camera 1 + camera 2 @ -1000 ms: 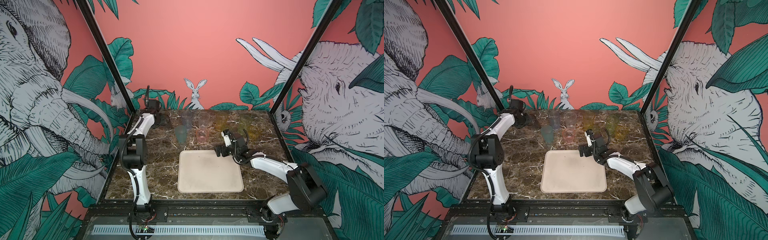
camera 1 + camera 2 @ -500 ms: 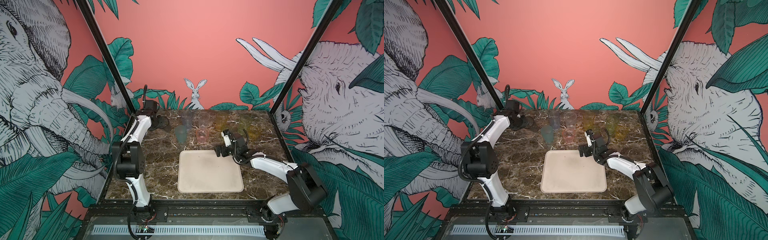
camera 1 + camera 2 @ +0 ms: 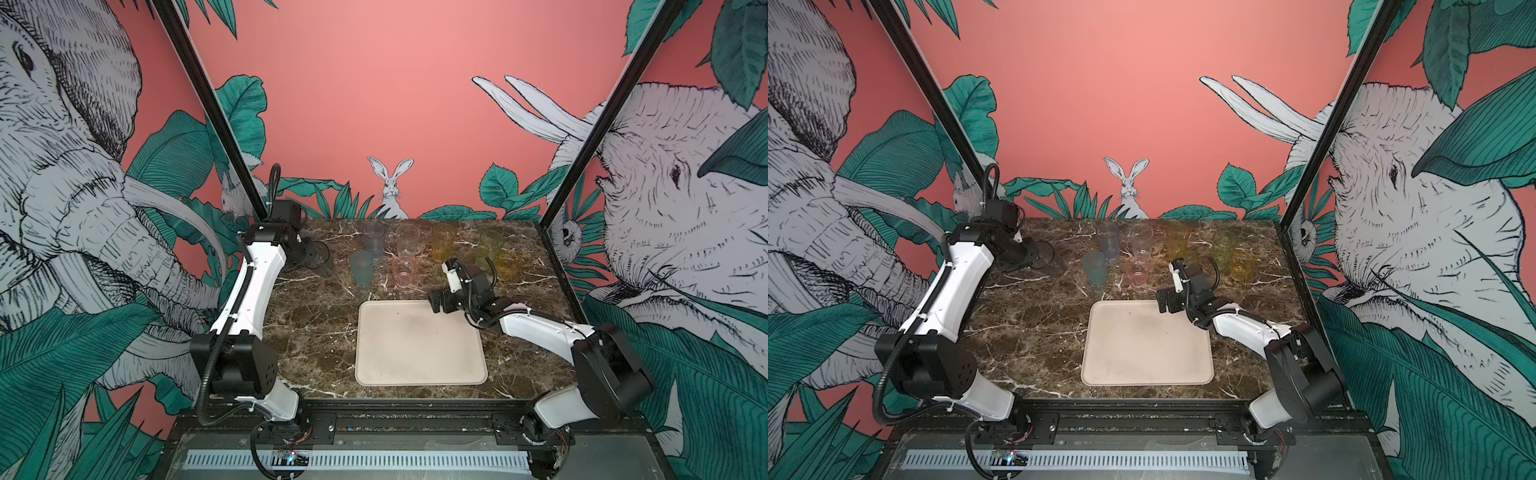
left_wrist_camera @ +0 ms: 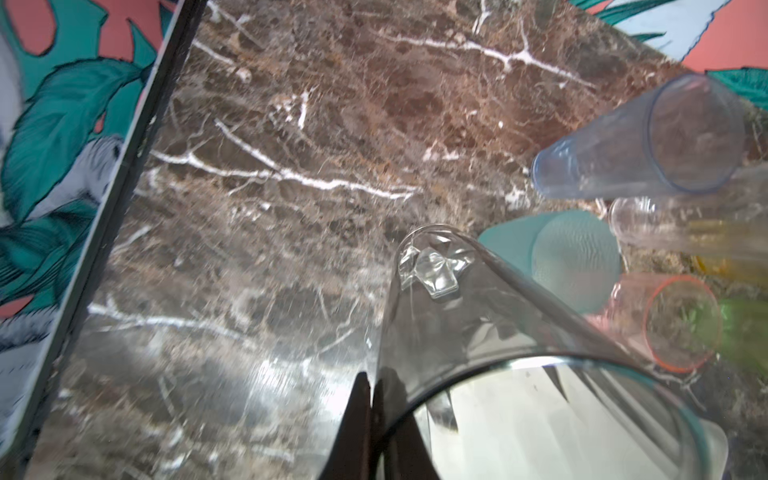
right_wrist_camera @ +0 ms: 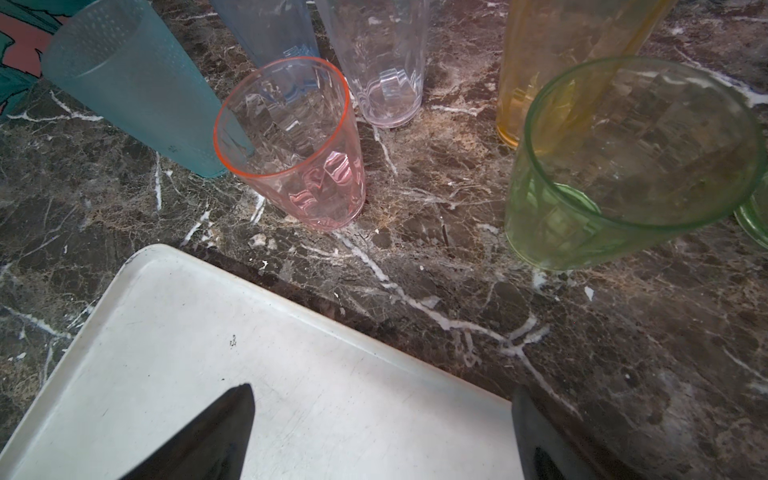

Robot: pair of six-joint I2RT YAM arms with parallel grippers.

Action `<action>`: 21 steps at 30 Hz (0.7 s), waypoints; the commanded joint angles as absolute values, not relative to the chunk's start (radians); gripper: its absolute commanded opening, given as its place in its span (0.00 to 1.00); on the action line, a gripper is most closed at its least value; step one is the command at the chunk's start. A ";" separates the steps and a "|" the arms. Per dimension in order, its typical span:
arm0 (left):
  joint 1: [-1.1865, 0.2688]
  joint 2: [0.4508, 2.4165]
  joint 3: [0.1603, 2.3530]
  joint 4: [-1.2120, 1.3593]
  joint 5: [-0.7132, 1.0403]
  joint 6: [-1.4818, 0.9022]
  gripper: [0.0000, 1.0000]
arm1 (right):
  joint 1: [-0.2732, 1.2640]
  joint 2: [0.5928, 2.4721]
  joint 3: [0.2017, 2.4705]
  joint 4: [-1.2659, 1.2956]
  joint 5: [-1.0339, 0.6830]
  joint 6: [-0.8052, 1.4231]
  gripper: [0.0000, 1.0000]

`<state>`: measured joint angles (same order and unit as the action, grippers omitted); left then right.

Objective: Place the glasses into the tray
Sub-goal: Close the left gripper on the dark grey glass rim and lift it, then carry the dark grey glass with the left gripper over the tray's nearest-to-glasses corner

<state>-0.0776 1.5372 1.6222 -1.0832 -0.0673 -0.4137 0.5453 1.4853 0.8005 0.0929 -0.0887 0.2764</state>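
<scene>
At the far left of the bench [image 3: 316, 332], the left claw [image 4: 374, 376] is closed on the wall of the smoky grey glass [image 4: 478, 324], with one finger inside the rim and one outside. That rim pinch probably suits a tumbler too wide to span. The glass's mouth faces the wrist and its long axis runs from there down to the base. It looks near upright, perhaps leaning a little, and I cannot tell whether the base is touching the bench.

To its right, the blue glass [image 3: 373, 237], teal glass [image 3: 360, 268], pink glass [image 3: 404, 272] and green glass [image 3: 490, 245] stand upright on the bench along its far side, mouths up and long axes vertical. They are grouped just beyond the tray [image 3: 419, 380].

The tray lies flat at the bench's middle, within both arms' reach, and no glass is on it yet.

The right claw [image 5: 382, 392] hangs spread wide over the tray's far right corner. It grips nothing and seems to be waiting near the pink and green glasses.
</scene>
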 commanded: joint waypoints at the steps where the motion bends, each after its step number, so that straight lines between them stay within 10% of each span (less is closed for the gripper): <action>1: -0.110 1.473 1.659 -1.227 -0.105 -0.382 0.00 | 0.551 1.483 0.826 0.103 -0.079 0.281 0.99; 21: -0.401 1.550 1.754 -1.347 -0.125 -0.392 0.00 | 0.551 1.480 0.825 0.095 -0.061 0.276 0.99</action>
